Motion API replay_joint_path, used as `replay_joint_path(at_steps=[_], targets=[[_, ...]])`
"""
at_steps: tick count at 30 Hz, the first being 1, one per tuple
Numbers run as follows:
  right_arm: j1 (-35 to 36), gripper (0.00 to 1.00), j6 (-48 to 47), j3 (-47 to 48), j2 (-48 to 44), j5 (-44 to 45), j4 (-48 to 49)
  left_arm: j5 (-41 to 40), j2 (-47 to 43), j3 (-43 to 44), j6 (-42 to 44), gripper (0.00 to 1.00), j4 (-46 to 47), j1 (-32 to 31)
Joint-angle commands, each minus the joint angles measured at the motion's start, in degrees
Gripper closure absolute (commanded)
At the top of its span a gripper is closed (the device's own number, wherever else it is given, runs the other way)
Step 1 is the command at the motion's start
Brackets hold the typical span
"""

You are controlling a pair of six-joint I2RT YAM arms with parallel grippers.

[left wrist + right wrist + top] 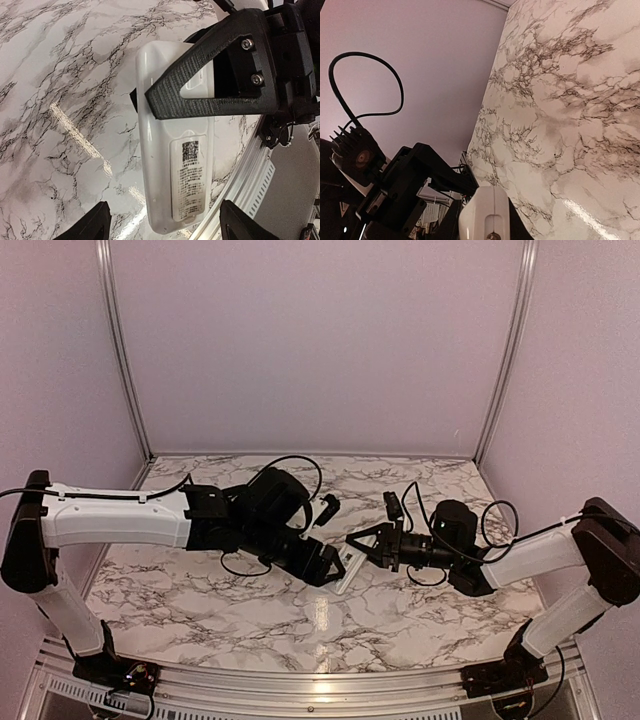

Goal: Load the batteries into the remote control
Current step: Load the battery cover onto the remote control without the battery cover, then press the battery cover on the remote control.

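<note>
The white remote control [349, 571] is between my two grippers at the table's middle. In the left wrist view the remote control [172, 165] shows its back, with a printed label panel. My right gripper [364, 544] is shut on its far part; one black ribbed finger [210, 85] crosses it. In the right wrist view the remote's rounded end [485, 212] sits between my right gripper's [485, 225] dark fingers. My left gripper [167, 225] is open, its fingertips [95, 222] wide apart on either side of the remote's near end without touching it. The batteries are out of view.
The marble tabletop [250, 610] is bounded by pale walls and an aluminium frame rail [300, 685] at the near edge. The rail also shows in the left wrist view [250, 170]. Black cables [300, 465] loop above both wrists.
</note>
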Motion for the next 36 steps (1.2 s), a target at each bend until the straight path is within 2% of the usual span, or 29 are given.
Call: replay_joint_path(at_steps=[1,11,17,31,36], targets=[[-0.17,1.00,-0.09,1.23,-1.12,-2.36,3.21,8.22,-4.56,-4.47,-1.88,0.22,7.45,2.87],[-0.34,1.00,0.51,1.06,-1.06,-6.69,7.08,15.01,-6.20,-8.21,-1.38,0.32,12.42,4.42],[-0.37,1.00,0.52,1.34,-1.00,-7.11,7.41,16.06,-4.99,-8.06,-1.61,0.33,13.29,4.34],[-0.35,1.00,1.73,1.61,-0.13,-7.78,9.48,12.74,-1.99,-6.28,-1.19,0.39,9.36,3.94],[-0.34,1.00,3.63,1.17,0.82,-8.34,12.43,9.71,-0.95,-5.63,-0.76,0.47,6.92,3.89]])
